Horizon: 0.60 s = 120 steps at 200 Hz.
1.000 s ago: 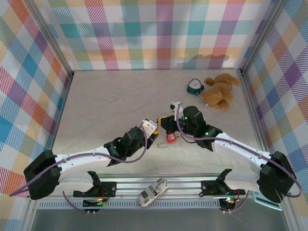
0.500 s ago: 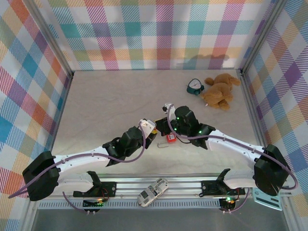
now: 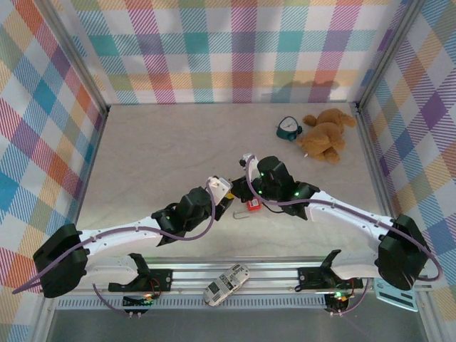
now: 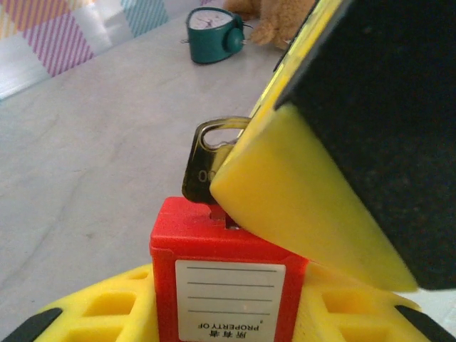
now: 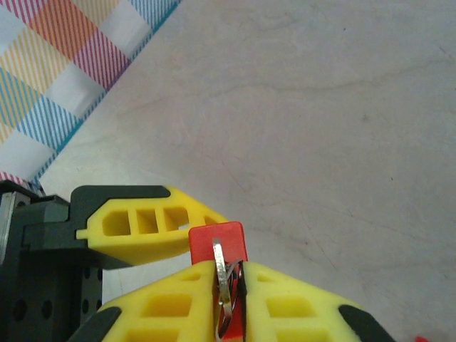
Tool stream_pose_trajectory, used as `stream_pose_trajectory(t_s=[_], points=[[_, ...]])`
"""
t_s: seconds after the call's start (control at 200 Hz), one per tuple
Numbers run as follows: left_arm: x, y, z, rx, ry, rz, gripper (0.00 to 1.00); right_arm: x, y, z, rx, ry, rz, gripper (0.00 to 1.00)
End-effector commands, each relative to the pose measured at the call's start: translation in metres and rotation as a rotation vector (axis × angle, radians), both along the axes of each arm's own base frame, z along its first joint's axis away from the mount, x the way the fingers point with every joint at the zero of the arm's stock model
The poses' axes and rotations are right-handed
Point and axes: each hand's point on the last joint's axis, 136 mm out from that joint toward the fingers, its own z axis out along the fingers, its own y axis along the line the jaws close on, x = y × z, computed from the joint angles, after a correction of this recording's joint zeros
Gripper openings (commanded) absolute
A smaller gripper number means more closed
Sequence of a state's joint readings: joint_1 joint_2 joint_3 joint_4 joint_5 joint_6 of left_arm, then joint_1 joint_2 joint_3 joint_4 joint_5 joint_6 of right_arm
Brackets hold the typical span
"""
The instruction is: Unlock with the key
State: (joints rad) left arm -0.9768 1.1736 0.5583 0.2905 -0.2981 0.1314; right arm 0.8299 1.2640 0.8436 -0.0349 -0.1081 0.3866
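The left tool (image 4: 229,299) holds the red padlock (image 4: 214,235) tight between its 2 yellow fingers. The padlock is over the near half of the table (image 5: 342,128), between the 2 arms. It does not touch the table. I think it is held like this so it cannot slip or spin when the key turns.

The key (image 4: 199,167) sticks in the end of the padlock that faces the other arm. The right tool (image 5: 228,299) has the flat head of the key between its 2 fingers, which are slightly open.

I think the step now is to let go of the key. I cannot see the metal loop well, so I cannot tell if the padlock is open. The next move needs a small, gentle twist. If the key slips from the pinch, the padlock will not open.
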Motion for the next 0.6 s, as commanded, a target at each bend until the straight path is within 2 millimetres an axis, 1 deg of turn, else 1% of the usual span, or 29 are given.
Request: stream_pose_trajectory(t_s=[0.0,0.025,0.09,0.185,0.275,0.345,0.41,0.485,0.595], points=[[0.004,-0.013,0.063,-0.174,-0.127,-0.026,0.25,-0.018,-0.019,-0.013,-0.092,0.073,0.028,0.23],[0.004,-0.012,0.058,-0.160,-0.118,-0.025,0.25,-0.015,-0.022,-0.006,-0.080,0.064,0.017,0.27],[0.002,-0.009,0.043,-0.123,-0.093,-0.025,0.25,-0.010,-0.028,0.009,-0.055,0.043,-0.005,0.32],[-0.001,-0.008,0.026,-0.096,-0.060,-0.026,0.25,-0.007,-0.036,0.026,-0.039,0.020,-0.027,0.41],[-0.001,-0.005,0.016,-0.080,-0.039,-0.020,0.25,-0.007,-0.043,0.040,-0.023,-0.001,-0.035,0.44],[-0.002,-0.004,0.014,-0.074,-0.037,-0.018,0.25,-0.007,-0.049,0.048,-0.012,-0.012,-0.044,0.47],[-0.002,-0.005,0.014,-0.070,-0.035,-0.022,0.25,-0.003,-0.055,0.051,-0.016,-0.017,-0.065,0.50],[-0.004,-0.007,0.016,-0.073,-0.032,-0.034,0.25,0.004,-0.057,0.049,-0.025,0.000,-0.087,0.51],[-0.004,-0.009,0.019,-0.075,-0.036,-0.039,0.25,0.011,-0.048,0.044,-0.022,0.028,-0.082,0.51]])
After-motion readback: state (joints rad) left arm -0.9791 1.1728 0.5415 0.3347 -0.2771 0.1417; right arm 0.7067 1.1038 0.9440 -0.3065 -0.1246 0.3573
